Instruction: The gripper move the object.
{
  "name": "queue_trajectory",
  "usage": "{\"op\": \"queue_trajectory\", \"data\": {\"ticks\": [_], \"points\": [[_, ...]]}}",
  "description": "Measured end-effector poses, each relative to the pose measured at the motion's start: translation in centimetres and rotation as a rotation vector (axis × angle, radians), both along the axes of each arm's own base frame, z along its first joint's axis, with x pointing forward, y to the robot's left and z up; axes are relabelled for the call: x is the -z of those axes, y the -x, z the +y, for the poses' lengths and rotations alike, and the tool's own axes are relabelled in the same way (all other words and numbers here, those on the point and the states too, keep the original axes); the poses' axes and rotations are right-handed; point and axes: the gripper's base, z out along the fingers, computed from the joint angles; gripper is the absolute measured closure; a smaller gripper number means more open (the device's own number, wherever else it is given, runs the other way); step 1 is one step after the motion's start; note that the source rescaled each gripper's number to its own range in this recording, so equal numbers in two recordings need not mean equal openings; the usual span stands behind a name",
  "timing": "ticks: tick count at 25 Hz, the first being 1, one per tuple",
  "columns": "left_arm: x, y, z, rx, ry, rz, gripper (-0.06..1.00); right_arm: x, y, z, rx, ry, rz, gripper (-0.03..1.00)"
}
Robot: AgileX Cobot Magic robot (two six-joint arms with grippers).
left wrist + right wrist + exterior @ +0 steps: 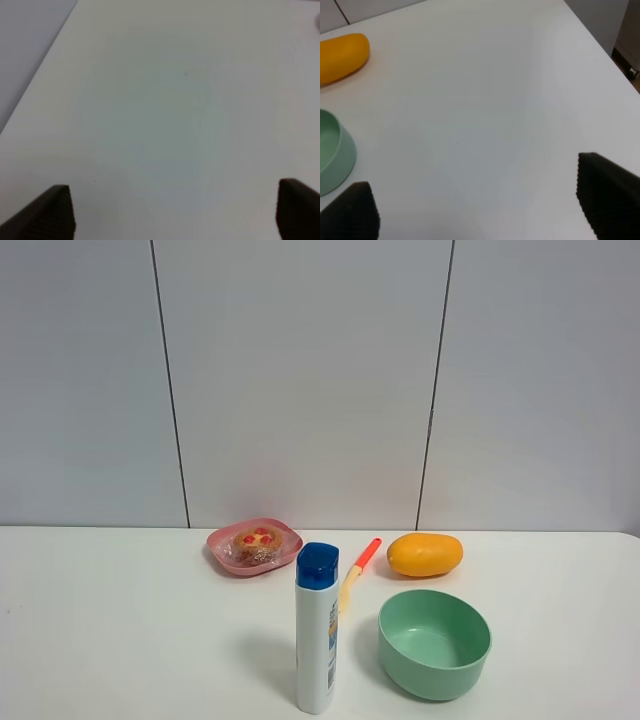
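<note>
The object, a round golden-brown pastry with red dots in clear plastic [257, 543], lies on a pink plate [222, 552] at the back of the white table. Neither arm shows in the exterior high view. My left gripper [175, 212] is open and empty over bare table; only its two black fingertips [52, 212] show. My right gripper [480, 205] is open and empty, with black fingertips [607, 192] over the table near its right edge. The pastry is out of both wrist views.
An orange-yellow mango [425, 554] lies right of the plate and shows in the right wrist view [340, 57]. A green bowl [434, 643] [332, 155], a white bottle with blue cap [317, 628] and an orange-and-yellow utensil [358, 570] stand nearby.
</note>
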Motion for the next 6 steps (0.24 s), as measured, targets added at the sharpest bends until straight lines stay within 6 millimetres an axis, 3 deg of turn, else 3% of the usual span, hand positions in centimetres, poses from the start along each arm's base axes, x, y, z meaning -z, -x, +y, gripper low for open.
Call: {"op": "queue_trajectory", "data": {"ticks": [6], "points": [[0.00,0.00,0.00,0.000,0.000,0.000,0.16,0.00,0.00,0.00,0.000,0.000,0.000,-0.03]]}}
